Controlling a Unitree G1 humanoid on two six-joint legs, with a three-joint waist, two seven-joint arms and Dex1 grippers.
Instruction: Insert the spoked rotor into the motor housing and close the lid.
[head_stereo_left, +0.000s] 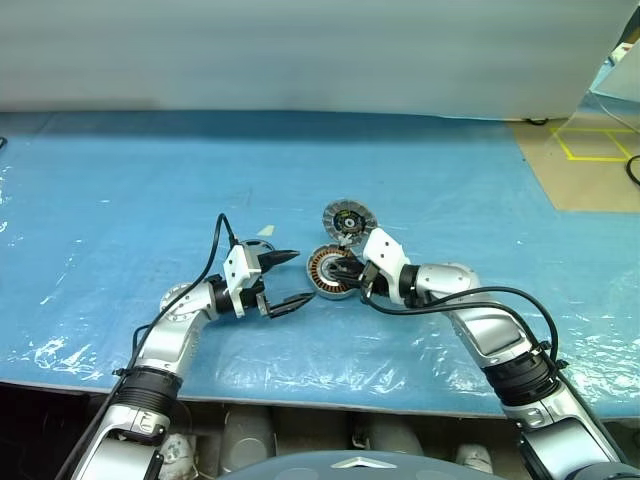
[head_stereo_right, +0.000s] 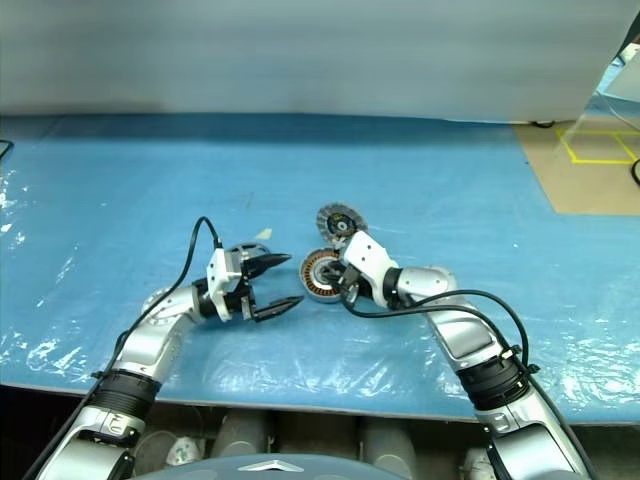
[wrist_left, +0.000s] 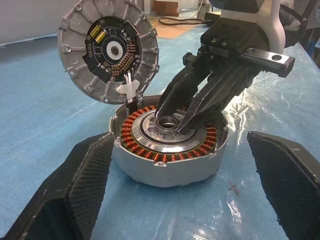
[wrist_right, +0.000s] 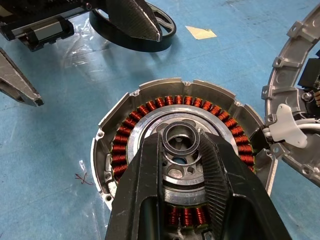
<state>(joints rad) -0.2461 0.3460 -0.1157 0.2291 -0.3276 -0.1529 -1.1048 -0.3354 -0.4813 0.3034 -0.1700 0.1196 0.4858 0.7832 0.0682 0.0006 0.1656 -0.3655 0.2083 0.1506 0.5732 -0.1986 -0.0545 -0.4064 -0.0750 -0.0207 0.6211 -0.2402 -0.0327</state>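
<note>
The motor housing (head_stereo_left: 328, 271), a silver cup ringed with copper windings, sits on the blue table. Its ribbed silver lid (head_stereo_left: 349, 218) stands tilted open at the housing's far edge, dark inner face showing (wrist_left: 107, 50). My right gripper (wrist_right: 182, 140) reaches down into the housing, its two fingers slightly open at the raised centre hub (wrist_left: 167, 122). My left gripper (head_stereo_left: 303, 277) hovers open just to the left of the housing, pointing at it, nothing between its fingers. The spoked rotor (wrist_right: 167, 30), black-rimmed, lies flat on the table behind the left gripper, partly hidden by it.
Wrinkled blue plastic sheet (head_stereo_left: 120, 200) covers the table. A small paper scrap (wrist_right: 200, 32) lies near the rotor. A red cross mark (wrist_left: 232, 186) is drawn beside the housing. Tan floor with yellow tape (head_stereo_left: 590, 160) lies past the table at far right.
</note>
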